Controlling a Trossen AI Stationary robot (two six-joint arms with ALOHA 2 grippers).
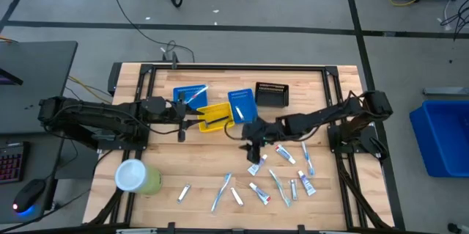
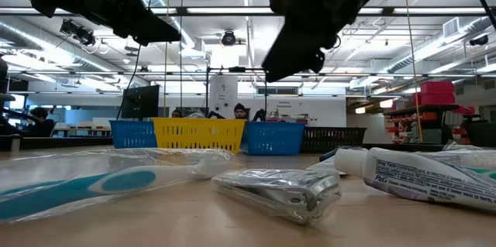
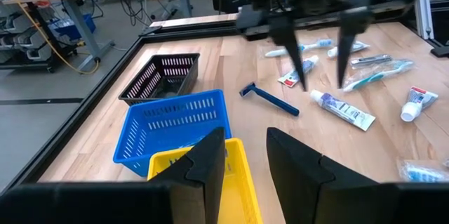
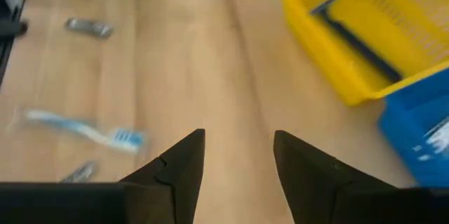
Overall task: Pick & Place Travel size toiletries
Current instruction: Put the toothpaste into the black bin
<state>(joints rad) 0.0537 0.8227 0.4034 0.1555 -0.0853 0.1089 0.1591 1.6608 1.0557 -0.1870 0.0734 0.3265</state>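
A: Yellow plastic first: the yellow bin (image 1: 213, 116) sits upper-middle in the overhead frame, between two blue bins (image 1: 190, 95), with a dark razor (image 4: 354, 36) already lying inside it. The left gripper (image 3: 245, 157) hangs over that bin, fingers apart, nothing between them.

B: And the right gripper (image 1: 254, 148)?

A: Centre of the overhead frame, above the bare wood, fingers apart and empty. The loose toiletries (image 1: 282, 179) are scattered lower right of centre: white tubes, toothbrushes, and a blue razor (image 3: 269, 100) lying alone near the bins.

B: What might go wrong?

A: I'd say the two arms meet close together around the bins; a reach by either could clip the other or nudge a bin. The tubes also lie near one another, so a descent could catch two or push one away.

B: Do the views differ?

A: The right wrist view shows the razor inside the yellow bin plainly. The low view hides it behind the bin wall, but shows a metal nail clipper (image 2: 280, 190) in the near foreground.
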